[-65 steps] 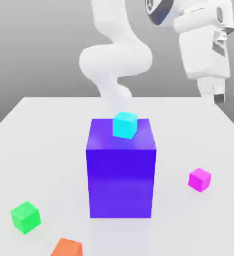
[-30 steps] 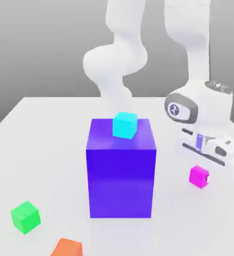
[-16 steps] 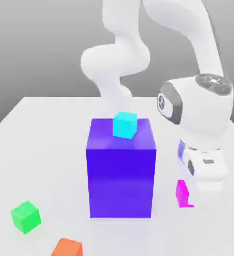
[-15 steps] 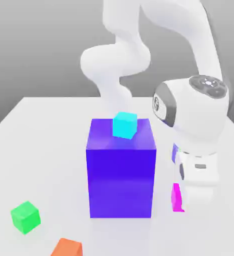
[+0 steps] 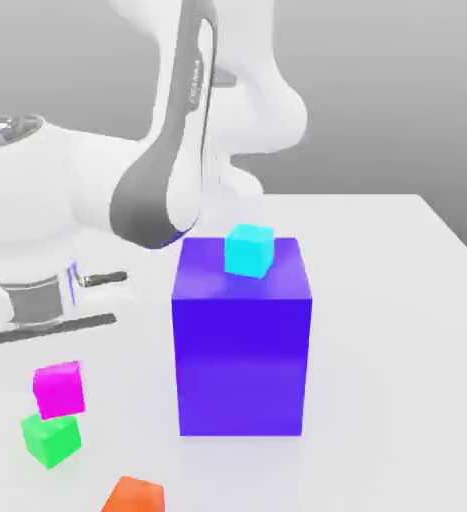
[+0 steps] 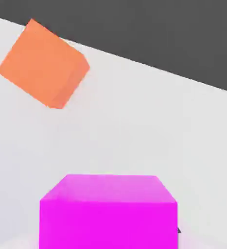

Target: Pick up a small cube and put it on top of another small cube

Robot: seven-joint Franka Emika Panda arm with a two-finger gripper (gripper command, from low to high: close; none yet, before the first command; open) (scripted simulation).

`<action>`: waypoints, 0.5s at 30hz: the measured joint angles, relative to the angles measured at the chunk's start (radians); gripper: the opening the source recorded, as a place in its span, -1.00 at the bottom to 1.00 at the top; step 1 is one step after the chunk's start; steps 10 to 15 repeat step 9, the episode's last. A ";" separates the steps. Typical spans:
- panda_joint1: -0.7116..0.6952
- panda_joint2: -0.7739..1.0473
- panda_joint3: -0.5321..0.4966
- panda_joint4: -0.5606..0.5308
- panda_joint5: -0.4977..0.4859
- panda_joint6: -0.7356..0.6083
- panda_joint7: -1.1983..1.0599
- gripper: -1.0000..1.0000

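Observation:
The small magenta cube hangs just above the table at the exterior view's left, under my white hand. My gripper is shut on it. Directly below and slightly in front sits the other small cube, bright green. The magenta cube overlaps the green cube's top edge in the picture; I cannot tell whether they touch. In the hand view the magenta cube looms close, with white table beyond it.
A big blue-purple block stands mid-table with a cyan cube on top. An orange cube lies near the front edge, also in the hand view as the orange cube. The white table stretches to the exterior view's right.
The arm has swung from the exterior view's right, past the big block, to the left. It carried the magenta cube to a spot over the green cube.

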 joint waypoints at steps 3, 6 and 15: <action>-0.043 0.074 0.047 -0.013 0.112 0.077 -0.077 -1.00; -0.113 0.169 0.137 -0.004 0.234 0.149 -0.164 1.00; -0.113 0.169 0.137 -0.004 0.234 0.149 -0.164 1.00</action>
